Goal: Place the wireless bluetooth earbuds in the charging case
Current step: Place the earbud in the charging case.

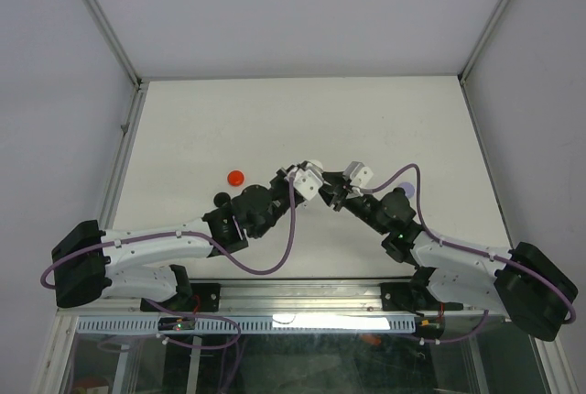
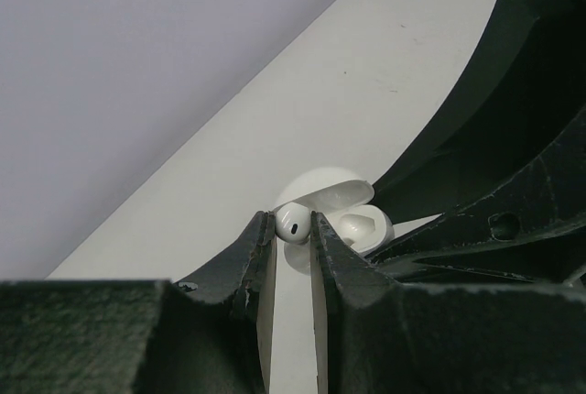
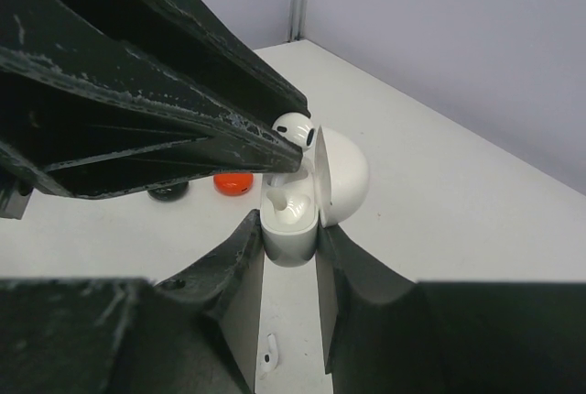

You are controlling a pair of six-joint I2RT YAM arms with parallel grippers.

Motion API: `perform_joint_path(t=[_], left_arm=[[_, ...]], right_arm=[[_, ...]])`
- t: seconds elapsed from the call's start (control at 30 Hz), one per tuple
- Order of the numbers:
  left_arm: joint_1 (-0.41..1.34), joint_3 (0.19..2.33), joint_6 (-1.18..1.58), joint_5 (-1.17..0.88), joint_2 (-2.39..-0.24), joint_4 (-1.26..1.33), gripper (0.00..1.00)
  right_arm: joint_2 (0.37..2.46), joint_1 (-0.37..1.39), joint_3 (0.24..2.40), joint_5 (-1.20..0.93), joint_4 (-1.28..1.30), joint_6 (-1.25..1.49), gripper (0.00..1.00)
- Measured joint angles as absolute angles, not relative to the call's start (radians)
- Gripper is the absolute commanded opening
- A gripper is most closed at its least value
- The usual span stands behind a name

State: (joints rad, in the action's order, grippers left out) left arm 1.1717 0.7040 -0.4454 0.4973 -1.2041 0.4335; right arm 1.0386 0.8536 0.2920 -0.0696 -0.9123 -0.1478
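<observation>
My right gripper (image 3: 290,229) is shut on the base of a white charging case (image 3: 291,234), held above the table with its domed lid (image 3: 346,174) hinged open. My left gripper (image 2: 293,224) is shut on a white earbud (image 2: 295,223), which hangs right over the case's open cavity (image 2: 359,225). In the right wrist view that earbud (image 3: 295,128) sits at the left gripper's fingertips, just above the case mouth. A second white earbud (image 3: 268,354) lies on the table under the right gripper. From above, both grippers (image 1: 320,191) (image 1: 337,194) meet mid-table and hide the case.
A red round case (image 1: 236,177) and a black round case (image 1: 221,198) lie on the table left of the grippers. A pale lavender round thing (image 1: 407,191) shows beside the right arm. Grey walls close in the white table (image 1: 302,119) at the back and sides.
</observation>
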Motion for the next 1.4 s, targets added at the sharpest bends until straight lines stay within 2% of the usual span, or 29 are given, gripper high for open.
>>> perform_joint_path(t=[0.83,1.1,1.17,1.4], left_arm=[[1.223,0.704,-0.414,0.498,-1.182,0.363,0.23],[1.224,0.707,-0.36,0.559,-1.187,0.332,0.25],[1.224,0.712,-0.342,0.576,-1.187,0.315,0.28],[1.222,0.729,-0.273,0.597,-1.18,0.282,0.47]], right_arm=[[1.037,0.855,0.292,-0.065,-0.89,-0.15,0.12],[1.033,0.855,0.292,-0.065,-0.894,-0.149,0.12],[1.033,0.855,0.292,-0.065,-0.894,-0.149,0.12],[1.033,0.855,0.292,-0.067,-0.888,-0.149,0.12]])
